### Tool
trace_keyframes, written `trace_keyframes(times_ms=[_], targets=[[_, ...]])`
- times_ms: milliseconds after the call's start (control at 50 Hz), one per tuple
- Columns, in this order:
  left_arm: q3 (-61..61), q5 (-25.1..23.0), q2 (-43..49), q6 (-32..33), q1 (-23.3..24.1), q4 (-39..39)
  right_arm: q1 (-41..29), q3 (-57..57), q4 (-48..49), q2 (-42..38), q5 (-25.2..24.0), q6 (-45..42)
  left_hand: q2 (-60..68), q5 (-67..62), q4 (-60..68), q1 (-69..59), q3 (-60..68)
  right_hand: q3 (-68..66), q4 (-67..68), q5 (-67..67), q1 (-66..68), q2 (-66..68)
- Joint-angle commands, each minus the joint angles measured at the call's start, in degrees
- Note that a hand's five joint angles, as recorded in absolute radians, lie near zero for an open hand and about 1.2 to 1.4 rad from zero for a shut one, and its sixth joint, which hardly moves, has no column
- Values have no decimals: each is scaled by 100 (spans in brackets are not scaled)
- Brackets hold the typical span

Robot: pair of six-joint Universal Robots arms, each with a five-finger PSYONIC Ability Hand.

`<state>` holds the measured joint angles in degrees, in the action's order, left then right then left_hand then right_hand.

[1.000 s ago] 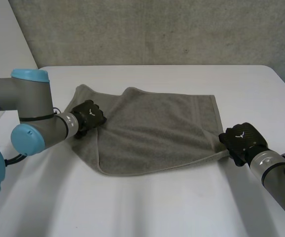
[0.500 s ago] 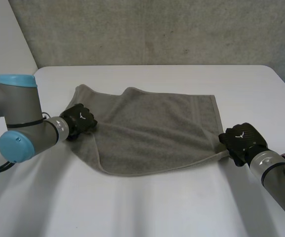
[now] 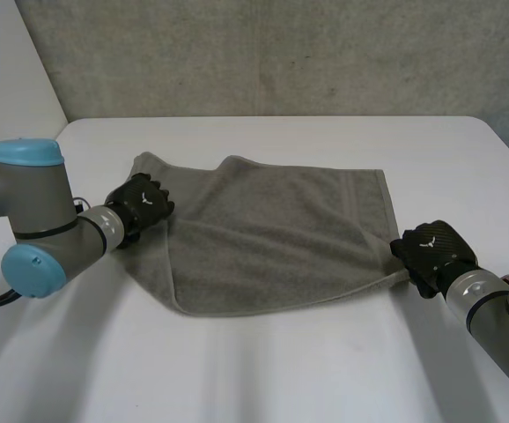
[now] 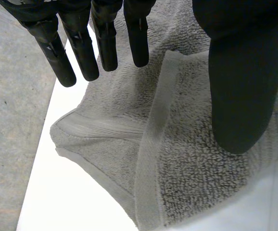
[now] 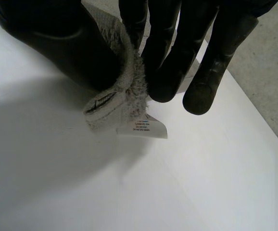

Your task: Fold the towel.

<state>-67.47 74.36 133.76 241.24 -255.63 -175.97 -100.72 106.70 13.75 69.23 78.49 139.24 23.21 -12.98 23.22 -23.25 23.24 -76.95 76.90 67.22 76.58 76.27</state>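
Rough grey wall [image 3: 281,53] at the back, white worktop [image 3: 263,370] in front of it, spanning the view, far corners rounded.

At the left, grey left arm [image 3: 34,220] with light-blue caps, reaching in over the worktop. At its end, black left robot hand [image 3: 142,203], set on the left end of a grey towel [image 3: 272,233], close to the left edge. Seen from the left wrist: fingers [image 4: 83,48] straight and spread just above the cloth, thumb [image 4: 240,82] held apart with its tip down on the pile, nothing pinched, so open. Beyond the fingertips, a towel corner with a flat woven hem band [image 4: 151,144] running back under the palm, bare worktop just past it.

Towel spread near the middle of the worktop, mostly flat, long axis running left to right. Short ends pointing toward the two arms. Left end rumpled, far edge dipping in a notch between a raised left corner and a small peak. Near edge curving from a rounded bulge at near left up toward the right. Hem stripe parallel to the right short edge.

At the right, black right robot hand [image 3: 431,251] at the towel's near right corner. From the right wrist: that corner bunched and pinched between thumb and curled fingers, closed on the cloth, with a small white care label [image 5: 146,127] hanging out below. Behind it, right arm [image 3: 492,308] leaving at the near right.
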Motion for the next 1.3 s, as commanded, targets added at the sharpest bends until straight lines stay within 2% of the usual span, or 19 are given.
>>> trace_keyframes(times_ms=[20, 200, 280, 580, 600, 620, 640, 660, 680, 700, 800, 960, 1060, 1100, 1120, 1160, 1180, 1200, 1300], targets=[[15, -9, 10, 11, 4, -25, 0, -9, 5, -32, 0, -2, 197, -221, 197, -193, 194, -305, 310, 278, 342, 373], [15, -18, 72, 37, 4, -16, 0, -9, 5, -32, 0, -2, 433, -456, 432, -429, 430, -305, 310, 278, 342, 373], [6, -44, 81, 37, 13, 10, 9, -18, 5, -41, 0, -2, 1205, -1228, 1204, -1201, 1202, -305, 310, 278, 342, 373], [-38, -27, 98, 37, 13, 90, 0, 9, -4, -94, 0, -310, 1307, -1331, 1307, -1304, 1305, -305, 310, 278, 342, 373], [-73, -27, 72, 20, 13, 133, 0, 9, -4, -94, 0, -318, 1807, -1831, 1806, -1803, 1804, -305, 310, 278, 342, 373], [-125, -27, 46, 11, 13, 186, 0, 9, -4, -94, 0, -318, 3244, -3268, 3244, -3240, 3241, -305, 310, 278, 342, 373], [-126, -27, 45, 11, 13, 186, 0, 9, -4, -94, 0, -318, 3258, -3282, 3258, -3255, 3256, -305, 310, 278, 342, 373], [-187, -27, 11, 37, 13, 239, 0, 9, -4, -94, 0, -318, 4624, -4648, 4624, -4620, 4621, -305, 310, 278, 342, 373], [-187, -27, 10, 37, 13, 239, 0, 9, -4, -94, 0, -318, 4638, -4661, 4637, -4634, 4635, -305, 310, 278, 342, 373], [-248, -18, -42, 37, 13, 248, 0, 9, -12, -94, 0, -318, 5668, -5692, 5668, -5665, 5665, -305, 310, 278, 342, 373], [-548, -27, -333, 11, -31, 213, 9, 9, -12, -68, 0, -318, 5679, -5702, 5678, -5675, 5676, -305, 310, 278, 342, 373], [-1400, -62, -1194, -148, -435, -86, 61, -62, -91, 195, 35, -248, 5679, -5702, 5678, -5675, 5676, -305, 310, 278, 342, 373], [-2112, -71, -1879, -666, -620, -675, 53, -114, -240, 783, 35, -222, 5679, -5702, 5678, -5675, 5676, -305, 310, 278, 342, 373], [-2558, -71, -2518, -1208, -725, -1121, 62, -176, -364, 1057, 35, -178, 5679, -5702, 5678, -5675, 5676, -305, 310, 278, 342, 373], [-2560, -71, -2521, -1211, -725, -1123, 70, -307, -564, 1406, 35, -82, 5679, -5702, 5678, -5675, 5676, -305, 310, 278, 342, 373], [-2919, -62, -3124, -1893, -839, -1508, 79, -475, -821, 1761, 9, 77, 5679, -5702, 5678, -5675, 5676, -305, 310, 278, 342, 373], [-2921, -62, -3127, -1897, -839, -1510, 79, -666, -1108, 2048, -35, 295, 5679, -5702, 5678, -5675, 5676, -305, 310, 278, 342, 373], [-3060, -62, -3423, -2262, -883, -1614, 105, -903, -1389, 2286, -79, 514, 5679, -5702, 5678, -5675, 5676, -305, 310, 278, 342, 373], [-3464, -62, -4276, -3335, -1006, -1677, 211, -1615, -2320, 2551, -316, 771, 5679, -5702, 5678, -5675, 5676, -305, 310, 278, 342, 373]])
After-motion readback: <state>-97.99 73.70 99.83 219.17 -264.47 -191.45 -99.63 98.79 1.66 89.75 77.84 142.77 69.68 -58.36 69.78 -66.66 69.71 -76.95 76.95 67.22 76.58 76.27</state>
